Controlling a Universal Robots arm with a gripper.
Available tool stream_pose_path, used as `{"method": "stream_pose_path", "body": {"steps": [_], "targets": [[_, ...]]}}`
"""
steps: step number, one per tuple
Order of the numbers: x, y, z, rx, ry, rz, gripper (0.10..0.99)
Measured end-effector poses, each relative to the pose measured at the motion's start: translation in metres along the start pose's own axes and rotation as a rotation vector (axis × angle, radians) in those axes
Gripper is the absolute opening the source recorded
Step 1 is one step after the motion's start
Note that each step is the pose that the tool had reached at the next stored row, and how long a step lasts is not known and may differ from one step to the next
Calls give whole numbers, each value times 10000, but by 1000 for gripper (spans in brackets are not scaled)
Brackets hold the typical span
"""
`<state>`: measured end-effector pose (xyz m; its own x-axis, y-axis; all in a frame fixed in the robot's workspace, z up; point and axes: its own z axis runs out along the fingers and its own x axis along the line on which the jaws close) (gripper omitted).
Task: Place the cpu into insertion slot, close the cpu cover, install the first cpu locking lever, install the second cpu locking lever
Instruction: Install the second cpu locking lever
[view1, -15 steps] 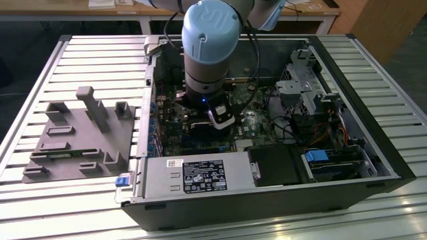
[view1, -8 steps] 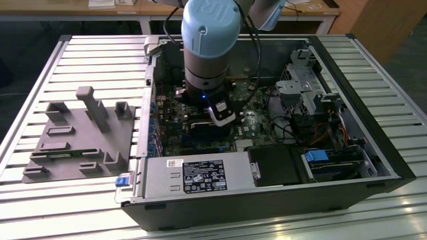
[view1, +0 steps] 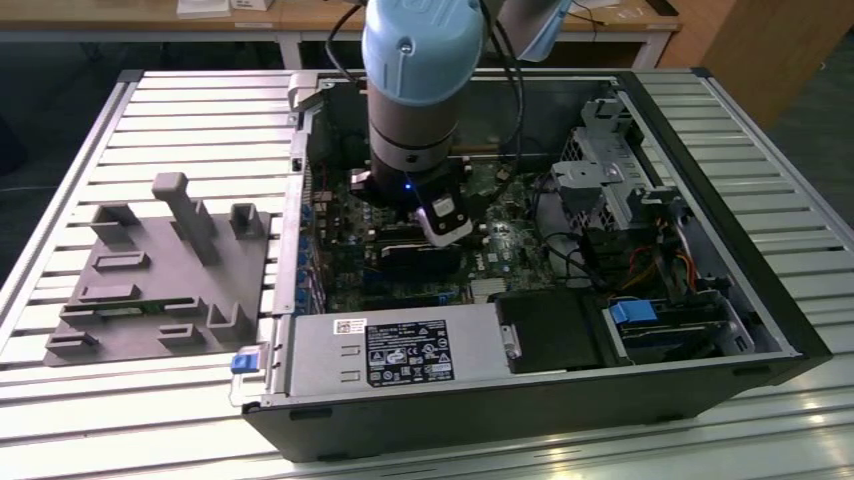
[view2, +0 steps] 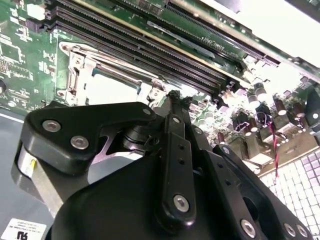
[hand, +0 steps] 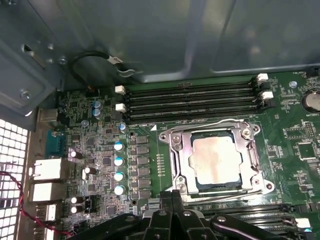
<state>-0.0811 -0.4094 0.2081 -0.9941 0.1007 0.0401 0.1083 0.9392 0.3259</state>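
Three views caught the moment differently. In the first wrist view the cpu (hand: 216, 160) lay flat in the insertion slot (hand: 186, 186), with the cpu cover (hand: 251, 154) closed down around it as a silvery frame and thin locking levers (hand: 212, 123) lying along its edges; whether each lever was hooked could not be made out. Long black memory slots (hand: 192, 97) ran just beside the socket. The second wrist view showed the same socket from a low slant, its pale middle (view2: 107, 89) washed out by glare and partly hidden behind the black linkage of the pincer (view2: 173, 95), whose fingers met at a single point, closed on nothing. In the exterior view the blue-grey arm (view1: 418, 90) reached straight down into the open computer case (view1: 747, 290), the wrist masking the motherboard (view1: 514, 255) beneath it. A grey fixture plate (view1: 160, 275) sat on the slatted surface (view1: 80, 420) toward the exterior view's left, right beside the case
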Motion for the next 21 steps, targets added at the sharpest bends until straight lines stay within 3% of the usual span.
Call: {"method": "stream_pose_path", "body": {"steps": [14,18,21], "targets": [[-334,42,0,9,-17,52,106],[-353,88,15,175,-51,95,106],[-352,128,28,374,-81,118,106]]}}
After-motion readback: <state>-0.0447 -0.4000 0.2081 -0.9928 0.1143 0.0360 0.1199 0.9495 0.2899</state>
